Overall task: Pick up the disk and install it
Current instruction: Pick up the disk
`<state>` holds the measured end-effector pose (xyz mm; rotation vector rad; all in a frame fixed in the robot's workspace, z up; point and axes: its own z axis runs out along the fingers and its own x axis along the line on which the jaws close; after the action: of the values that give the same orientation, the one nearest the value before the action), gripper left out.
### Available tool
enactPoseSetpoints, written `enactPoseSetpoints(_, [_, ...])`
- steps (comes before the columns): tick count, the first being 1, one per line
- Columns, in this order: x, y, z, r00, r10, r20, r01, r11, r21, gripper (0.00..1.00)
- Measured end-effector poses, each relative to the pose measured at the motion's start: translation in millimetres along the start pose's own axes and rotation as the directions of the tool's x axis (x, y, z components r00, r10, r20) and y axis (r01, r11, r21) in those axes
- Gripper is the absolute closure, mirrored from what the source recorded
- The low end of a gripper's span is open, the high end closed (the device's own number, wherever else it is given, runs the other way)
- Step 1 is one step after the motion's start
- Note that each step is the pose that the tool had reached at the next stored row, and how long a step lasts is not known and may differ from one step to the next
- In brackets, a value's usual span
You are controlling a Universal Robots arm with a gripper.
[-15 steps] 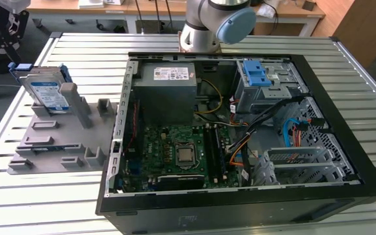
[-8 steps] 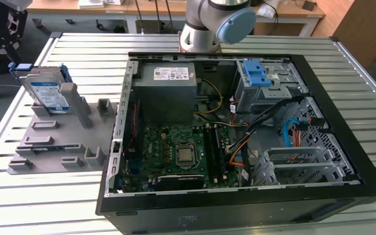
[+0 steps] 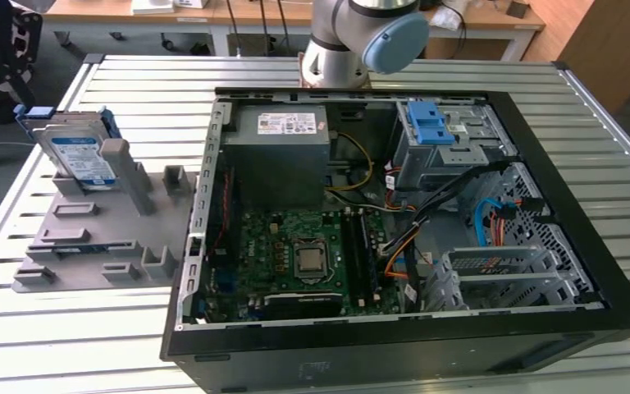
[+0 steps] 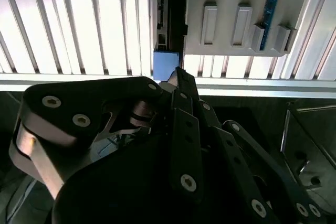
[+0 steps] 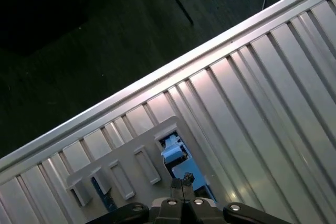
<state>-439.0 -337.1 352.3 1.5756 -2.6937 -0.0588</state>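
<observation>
Ribbed metal tabletop [image 3: 96, 345] w/ wooden desks behind it and dark floor past its edge. An open black PC case [image 3: 403, 349] lies on its side mid-tabletop. Inside it: grey power supply box [image 3: 282, 156], green motherboard [image 3: 293, 254], metal drive cage [image 3: 446, 156] w/ a blue latch bracket [image 3: 430, 123] on top, plus loose cables. The arm's [image 3: 353, 37] base stands just beyond the case's far side.

On the exterior view's left, beside the case but apart from it, sits a grey slotted holder [image 3: 85, 246]. The disk [image 3: 79, 158] stands on edge in the holder's far slot, white-and-blue label facing the camera, blue end handle [image 3: 38, 112] up top. So it's in the holder, not in the case.

The gripper [image 4: 179, 77] hangs over that end of the holder; its black body shows at the exterior view's upper left, above the disk. In both wrist views the fingers [image 5: 177, 183] look drawn together w/ no visible gap, tips right by the blue handle. Can't tell whether they touch it. In the first wrist view the disk's blue-and-white top edge sits just past the fingertips, in the holder.
</observation>
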Motion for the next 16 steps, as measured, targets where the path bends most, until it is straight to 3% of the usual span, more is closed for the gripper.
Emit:
enactPoseSetpoints(3, [0.0,0.0,-0.1,0.9990,-0.045,0.0005,0.045,0.9990,0.0023,0.89])
enactPoseSetpoints(6, [0.0,0.0,0.0,0.9974,-0.072,0.0075,0.072,0.9973,0.0131,0.89])
enactPoseSetpoints(9, [0.0,0.0,0.2,0.9927,-0.121,0.0065,0.120,0.9926,0.0139,0.89])
enactPoseSetpoints(10, [0.0,0.0,0.3,0.9901,-0.140,0.0056,0.140,0.9901,0.0137,0.89])
enactPoseSetpoints(12, [0.0,0.0,0.6,0.9775,-0.211,0.0027,0.211,0.9775,0.0131,0.89])
enactPoseSetpoints(16, [0.0,0.0,0.9,0.9596,-0.281,-0.0004,0.281,0.9595,0.0122,0.89])
